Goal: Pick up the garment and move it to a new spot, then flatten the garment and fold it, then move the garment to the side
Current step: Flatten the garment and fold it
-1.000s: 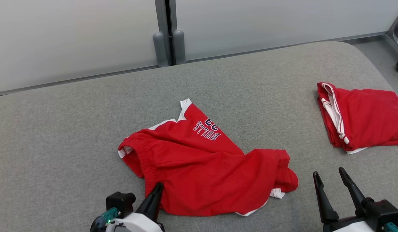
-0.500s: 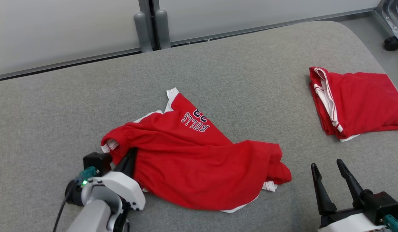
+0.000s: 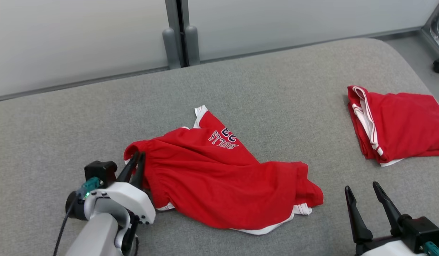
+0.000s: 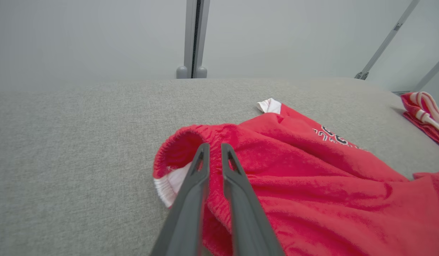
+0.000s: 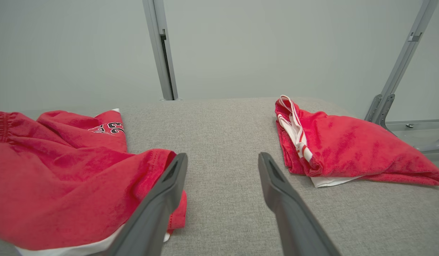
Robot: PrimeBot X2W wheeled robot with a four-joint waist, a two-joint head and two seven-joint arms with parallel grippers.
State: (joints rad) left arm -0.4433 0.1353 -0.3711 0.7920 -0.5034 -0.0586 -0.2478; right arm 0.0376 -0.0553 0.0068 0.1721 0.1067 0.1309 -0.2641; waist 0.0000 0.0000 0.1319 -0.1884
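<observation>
The garment (image 3: 223,181) is a pair of red shorts with white trim and dark lettering, lying crumpled on the middle of the grey padded surface (image 3: 276,89). My left gripper (image 3: 138,156) is at its left end. Its fingers stand only a narrow gap apart on the bunched elastic waistband (image 4: 184,142), which humps up around the tips of the left gripper (image 4: 214,147). The right gripper (image 3: 361,186) is open near the front edge, right of the garment's hem, with nothing between its fingers. In the right wrist view, the right gripper (image 5: 223,158) frames bare cloth surface, with the garment (image 5: 63,170) to its left.
A second red garment (image 3: 397,124), folded, lies at the right edge of the surface. It also appears as the folded garment (image 5: 340,149) in the right wrist view. Pale wall panels with a grey post (image 3: 180,35) stand behind the surface. Bare grey padding stretches to the left and the far side.
The head camera has shifted. My left gripper has moved forward along the garment's left side to the waistband, bunching it, and its fingers have parted slightly. The right gripper has stayed open in place.
</observation>
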